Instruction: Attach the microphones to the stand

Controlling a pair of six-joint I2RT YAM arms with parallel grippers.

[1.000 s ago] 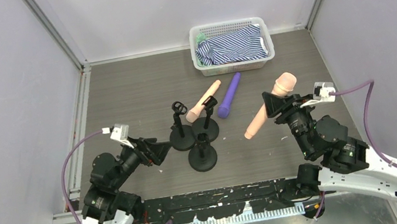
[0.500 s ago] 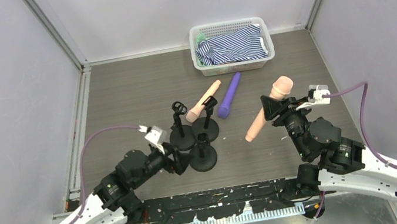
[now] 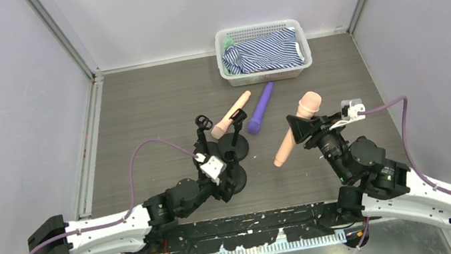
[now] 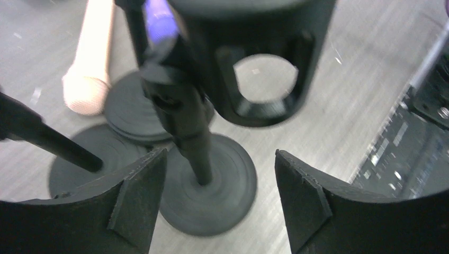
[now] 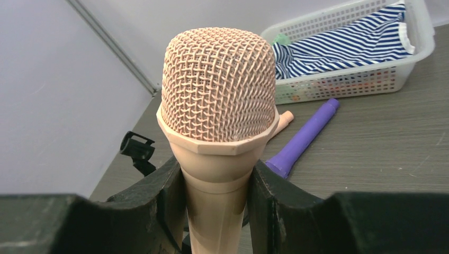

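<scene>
Three black microphone stands with round bases stand mid-table: a near one (image 3: pixel 230 179), one behind it on the left (image 3: pixel 205 150) and one on the right (image 3: pixel 235 140). My left gripper (image 3: pixel 229 175) is open, its jaws straddling the near stand's post (image 4: pixel 198 153) without touching it. My right gripper (image 3: pixel 299 131) is shut on a peach-pink microphone (image 3: pixel 294 130), held tilted above the table, mesh head (image 5: pixel 219 84) up. A second peach-pink microphone (image 3: pixel 230 114) and a purple one (image 3: pixel 261 108) lie flat behind the stands.
A white basket (image 3: pixel 260 30) holding striped blue-white cloth stands at the back. Grey walls with metal rails close in both sides. A black rail runs along the near edge between the arm bases.
My left arm has swung right and down from the left side until its open gripper reached the near stand. My right gripper has carried the peach-pink microphone a little left, toward the stands.
</scene>
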